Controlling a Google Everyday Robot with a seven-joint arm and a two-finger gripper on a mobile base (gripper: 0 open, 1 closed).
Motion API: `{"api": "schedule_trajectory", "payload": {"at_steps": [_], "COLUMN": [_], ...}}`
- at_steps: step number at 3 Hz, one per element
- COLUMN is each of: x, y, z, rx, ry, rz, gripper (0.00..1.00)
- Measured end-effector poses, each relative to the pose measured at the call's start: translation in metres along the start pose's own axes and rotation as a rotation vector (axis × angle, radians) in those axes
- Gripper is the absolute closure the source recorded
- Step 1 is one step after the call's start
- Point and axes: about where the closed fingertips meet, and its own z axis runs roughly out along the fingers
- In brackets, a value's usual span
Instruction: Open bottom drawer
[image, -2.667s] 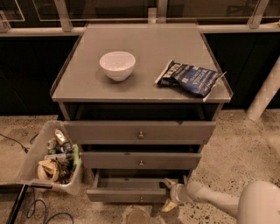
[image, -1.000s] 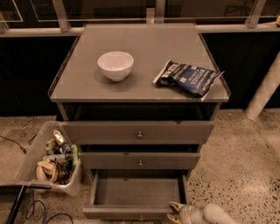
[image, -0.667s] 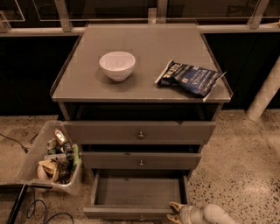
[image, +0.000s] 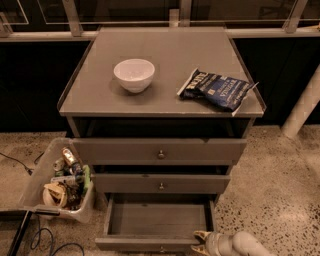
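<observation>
Camera view: the bottom drawer (image: 155, 220) stands pulled well out at the foot of the grey cabinet (image: 170, 50), its shallow tray exposed. The gripper (image: 200, 242) sits at the right end of the drawer's front panel; whether it grips anything, I cannot tell. Both upper drawers are closed. On top rest a white bowl (image: 134, 74) and a chip bag (image: 217, 89).

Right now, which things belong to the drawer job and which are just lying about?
Job: bottom drawer, pulled out; tool at the right end of its front.
Lying about: white bowl and blue bag on the cabinet top; plastic bin of clutter on the floor at left.
</observation>
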Motion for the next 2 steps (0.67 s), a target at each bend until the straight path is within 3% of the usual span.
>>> {"api": "schedule_trajectory", "payload": {"at_steps": [1,2], "x": [0.0000,0.0000], "y": [0.0000,0.0000], "z": [0.0000,0.0000], "rx": [0.000,0.000], "ry": [0.000,0.000], "rz": [0.000,0.000], "gripper": [0.12,0.00]}}
